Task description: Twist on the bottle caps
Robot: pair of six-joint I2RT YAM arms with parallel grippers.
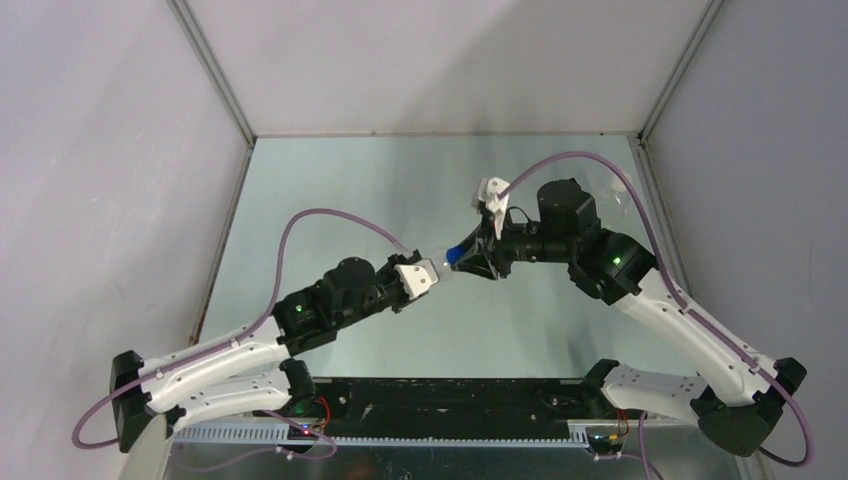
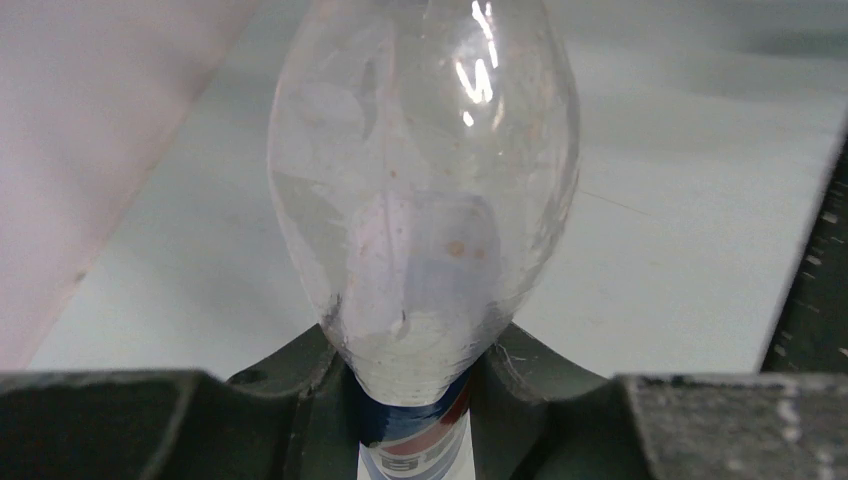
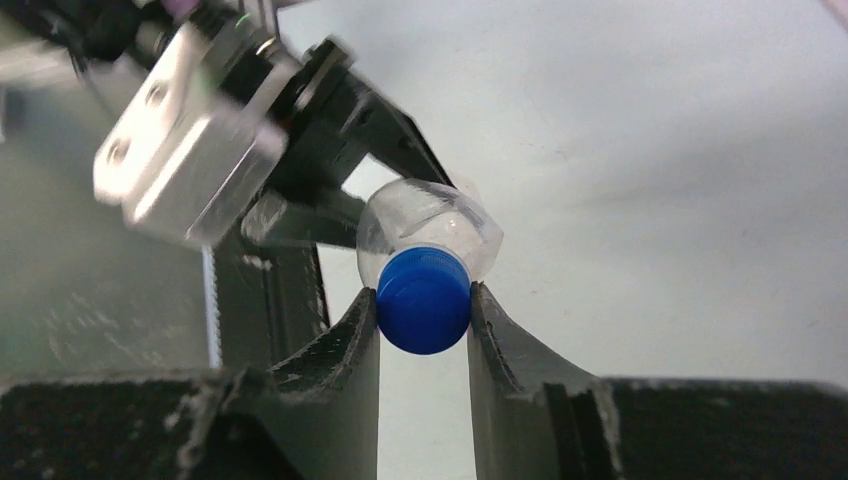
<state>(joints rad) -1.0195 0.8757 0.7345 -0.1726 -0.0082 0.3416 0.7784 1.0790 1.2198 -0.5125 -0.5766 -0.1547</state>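
Note:
My left gripper (image 1: 432, 277) is shut on the Pepsi-label bottle (image 1: 446, 265) and holds it above the table, neck pointing right. In the left wrist view the clear bottle (image 2: 425, 190) fills the frame, and its blue-red-white label (image 2: 418, 440) sits between my left gripper's (image 2: 420, 400) jaws. My right gripper (image 1: 470, 260) is shut on a blue cap (image 1: 455, 254) at the bottle's mouth. In the right wrist view the blue cap (image 3: 424, 300) is pinched between my right gripper's (image 3: 424, 315) fingers, with the bottle's shoulder (image 3: 430, 218) behind it. Except for a clear bottle partly in view by the right wall, the other bottles and caps are out of view.
The grey-green table (image 1: 350, 190) is walled by pale panels at the left, back and right. A faint clear shape (image 1: 622, 203) lies by the right wall behind my right arm. A black rail (image 1: 440, 405) runs along the near edge.

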